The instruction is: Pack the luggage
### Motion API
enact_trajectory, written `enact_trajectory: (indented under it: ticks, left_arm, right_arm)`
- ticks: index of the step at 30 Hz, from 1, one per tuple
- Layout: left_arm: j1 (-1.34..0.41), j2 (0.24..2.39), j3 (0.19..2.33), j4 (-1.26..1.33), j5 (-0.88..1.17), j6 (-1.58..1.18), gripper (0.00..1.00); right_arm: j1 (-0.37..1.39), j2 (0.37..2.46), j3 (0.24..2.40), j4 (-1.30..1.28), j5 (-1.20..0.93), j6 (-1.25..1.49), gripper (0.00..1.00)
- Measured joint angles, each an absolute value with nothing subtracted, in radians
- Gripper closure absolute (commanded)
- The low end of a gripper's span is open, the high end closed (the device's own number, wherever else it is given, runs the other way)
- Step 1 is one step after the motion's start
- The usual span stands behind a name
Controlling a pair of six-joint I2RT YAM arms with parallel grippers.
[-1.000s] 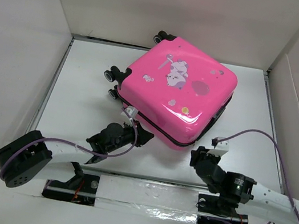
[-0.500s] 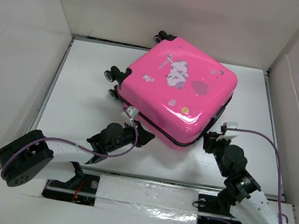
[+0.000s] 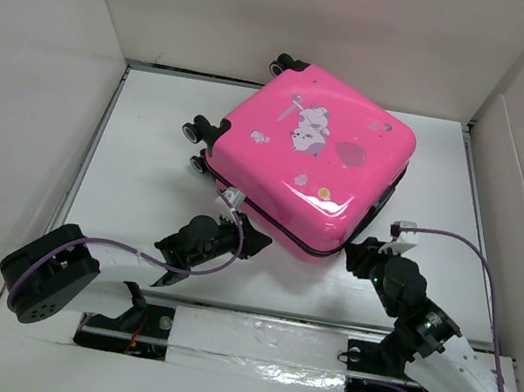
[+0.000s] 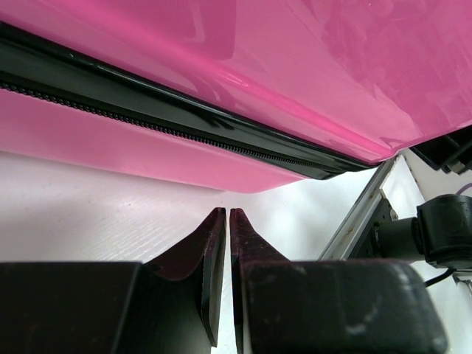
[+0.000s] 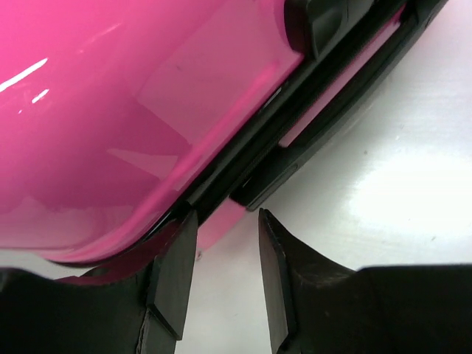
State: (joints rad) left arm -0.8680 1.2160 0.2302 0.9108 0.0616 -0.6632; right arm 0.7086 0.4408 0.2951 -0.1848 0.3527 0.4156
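Observation:
The hot-pink luggage [image 3: 310, 164] lies flat on the white table with its lid on top, cartoon print up, black wheels [image 3: 196, 131] at the left. My left gripper [image 3: 256, 241] is shut and empty just before its near-left side; the left wrist view shows the fingertips [image 4: 226, 214] below the black zip seam [image 4: 184, 129]. My right gripper [image 3: 359, 249] is open at the near-right corner. In the right wrist view its jaws [image 5: 225, 217] stand apart under the pink shell [image 5: 118, 110], the left finger [image 5: 177, 265] against the seam and a black handle part [image 5: 332, 110] just above.
White walls [image 3: 46, 97] box in the table on the left, back and right. A taped metal rail [image 3: 256, 342] runs along the near edge by the arm bases. Purple cables [image 3: 478, 265] loop over the right arm.
My right arm has shifted its gripper slightly at the luggage's near-right corner. The left gripper has stayed where it was.

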Motion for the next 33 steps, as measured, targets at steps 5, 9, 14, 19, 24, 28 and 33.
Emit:
enact_trajectory:
  ticks: [5, 9, 14, 19, 24, 28, 33]
  left_arm:
    - [-0.868, 1.216, 0.23, 0.915, 0.067, -0.663, 0.96]
    - [-0.868, 1.216, 0.23, 0.916, 0.07, -0.663, 0.96]
    - [-0.868, 1.216, 0.23, 0.916, 0.07, -0.663, 0.96]
    - [-0.868, 1.216, 0.23, 0.917, 0.071, -0.663, 0.96]
    - [-0.868, 1.216, 0.23, 0.917, 0.071, -0.663, 0.96]
    - [-0.868, 1.216, 0.23, 0.919, 0.072, -0.664, 0.96]
    - [-0.868, 1.243, 0.23, 0.943, 0.08, -0.664, 0.96]
  right_arm:
    - [0.771, 0.424, 0.312, -0.302, 0.396, 0.527, 0.61]
    - [0.807, 0.477, 0.34, -0.406, 0.411, 0.587, 0.63]
    - [0.878, 0.549, 0.39, -0.446, 0.441, 0.617, 0.58]
    - [0.885, 0.668, 0.402, -0.404, 0.445, 0.549, 0.54]
    - [0.885, 0.682, 0.4, -0.334, 0.491, 0.452, 0.52]
    - [0.885, 0.62, 0.359, -0.257, 0.508, 0.344, 0.52]
    - [0.885, 0.514, 0.298, -0.183, 0.503, 0.238, 0.54]
